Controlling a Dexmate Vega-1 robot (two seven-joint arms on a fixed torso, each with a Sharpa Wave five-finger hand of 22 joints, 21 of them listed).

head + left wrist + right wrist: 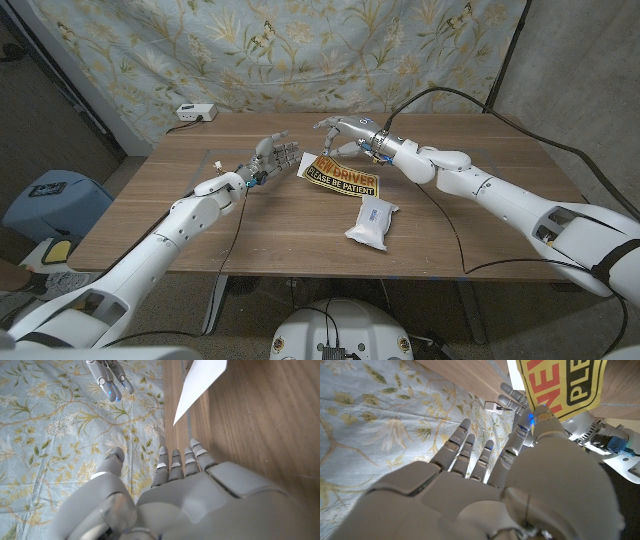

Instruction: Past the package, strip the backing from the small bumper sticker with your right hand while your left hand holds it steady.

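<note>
bumper sticker [342, 176] raised at far edge beyond package [371, 221] | left hand [270, 160] spread, beside its left end | right hand [345, 132] partly closed on far edge | sticker cropped in wrist views

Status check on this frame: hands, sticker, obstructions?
Left hand open, beside sticker. Right hand partly closed, on its far edge. Sticker held, far edge raised. Package nearer, clear.

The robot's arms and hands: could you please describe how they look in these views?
Both arms have smooth, rounded white shells with dark gaps at the joints. The left hand and right hand are light grey, with segmented fingers showing pale bands. Small blue lights glow near each wrist and on some fingertips. A black cable arcs over the table to the right wrist.
</note>
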